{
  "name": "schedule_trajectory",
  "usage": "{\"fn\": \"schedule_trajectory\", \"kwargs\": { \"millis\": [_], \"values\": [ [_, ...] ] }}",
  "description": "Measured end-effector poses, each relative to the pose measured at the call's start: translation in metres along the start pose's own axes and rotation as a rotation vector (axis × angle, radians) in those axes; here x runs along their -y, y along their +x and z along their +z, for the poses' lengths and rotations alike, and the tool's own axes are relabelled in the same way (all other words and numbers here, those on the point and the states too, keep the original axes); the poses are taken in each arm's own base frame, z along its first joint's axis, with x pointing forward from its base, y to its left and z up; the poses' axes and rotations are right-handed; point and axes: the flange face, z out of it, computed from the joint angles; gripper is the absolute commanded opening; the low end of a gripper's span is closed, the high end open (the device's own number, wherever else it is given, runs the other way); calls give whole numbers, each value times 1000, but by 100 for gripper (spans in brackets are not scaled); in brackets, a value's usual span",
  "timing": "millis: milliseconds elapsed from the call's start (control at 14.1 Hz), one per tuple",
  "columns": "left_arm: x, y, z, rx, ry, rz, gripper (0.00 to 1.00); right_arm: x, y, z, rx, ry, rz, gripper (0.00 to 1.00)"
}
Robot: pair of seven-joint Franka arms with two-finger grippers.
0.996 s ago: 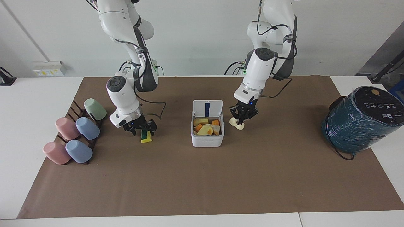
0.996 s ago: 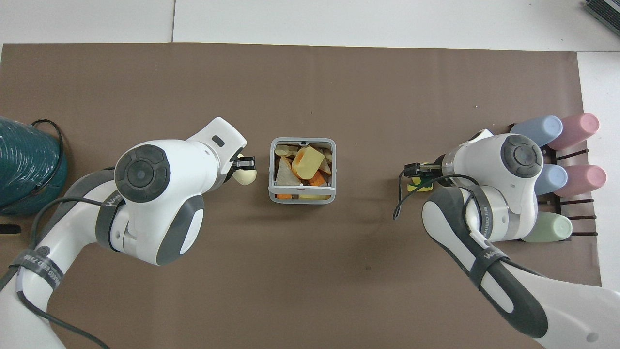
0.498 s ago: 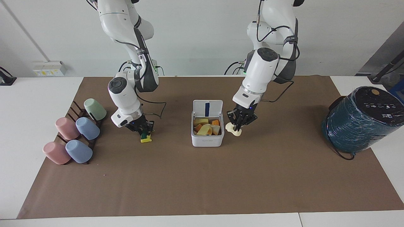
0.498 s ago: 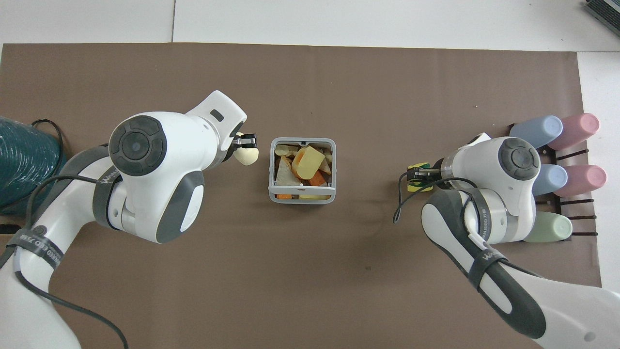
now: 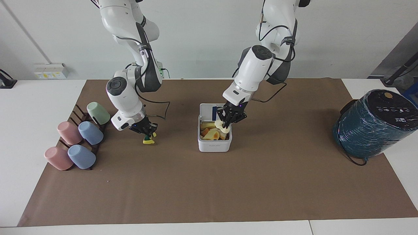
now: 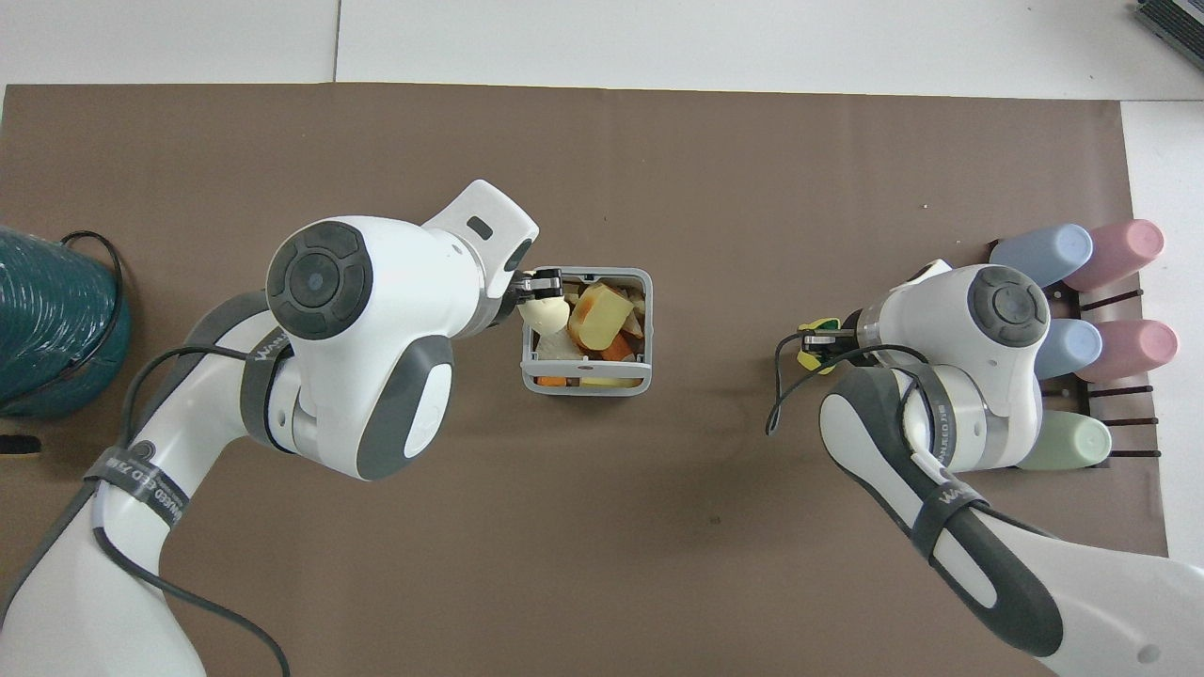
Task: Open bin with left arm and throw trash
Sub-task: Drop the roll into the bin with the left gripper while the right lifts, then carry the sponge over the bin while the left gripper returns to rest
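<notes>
Trash is what I am moving, and my left gripper [image 5: 225,124] has a piece of it right now. Its fingers are pinched on the pale cream lump [image 5: 222,127], and it hangs over the open bin [image 5: 214,145], at the edge toward the left arm's end of the table. From above, the lump [image 6: 546,311] sits just inside the grey rim [image 6: 585,384].

I think the lump is light and a bit soft, like foam. A small pinch across its thin middle should hold it fine. It could stick to a finger when I let go.

The bin stands in the middle of the brown mat [image 5: 209,189]. Its lid [image 5: 214,112] is up, on the side nearer the robots. Inside I see yellow and orange scraps piled quite high, so the lump may sit on top and could roll off.

My right gripper [image 5: 147,133] is over the mat, toward the right arm's end. Its fingers are closed on the yellow-and-green sponge bit [image 5: 148,141], which looks lifted just off the mat. That bit should be squishy and very light, so I should squeeze its sides softly.

Past it is a rack of pastel cups [image 5: 80,138]. A big teal cylinder [image 5: 372,125] stands at the left arm's end.
</notes>
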Motion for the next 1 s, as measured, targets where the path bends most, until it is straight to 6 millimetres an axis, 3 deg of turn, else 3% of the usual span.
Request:
{"fn": "schedule_trajectory", "kwargs": {
  "millis": [142,213,569,782,996],
  "values": [
    [-2,-1,0,0,-2,4,98,7,5,-46,7,7,34,0],
    [-3,-1,0,-1,-2,4,100,11,6,-62,2,17,48,0],
    [9,14,-22,-53,20,13,100,42,5,-112,-16,187,169,0],
    [43,30,-52,-85,66,9,100,92,-4,-124,-22,297,303,0],
    [100,36,-89,-76,104,51,100,160,-18,-111,-45,379,448,0]
  ]
}}
